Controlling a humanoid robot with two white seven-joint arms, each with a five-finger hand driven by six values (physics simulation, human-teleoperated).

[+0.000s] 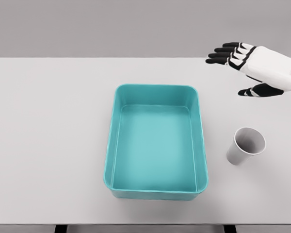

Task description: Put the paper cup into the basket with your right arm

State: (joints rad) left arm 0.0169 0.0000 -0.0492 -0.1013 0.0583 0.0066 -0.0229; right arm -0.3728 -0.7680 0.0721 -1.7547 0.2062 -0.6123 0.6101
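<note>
A white paper cup (246, 145) stands upright on the table, to the right of the basket and apart from it. The teal rectangular basket (202, 145) sits in the middle of the table with nothing inside. My right hand (229, 73) hovers at the upper right, beyond the cup, with its black fingers spread and its thumb held apart. It holds nothing and does not touch the cup. My left arm is out of view.
The white table (48, 145) spans the width of the view, with its front edge at the bottom of the picture. A grey wall rises behind the table's far edge.
</note>
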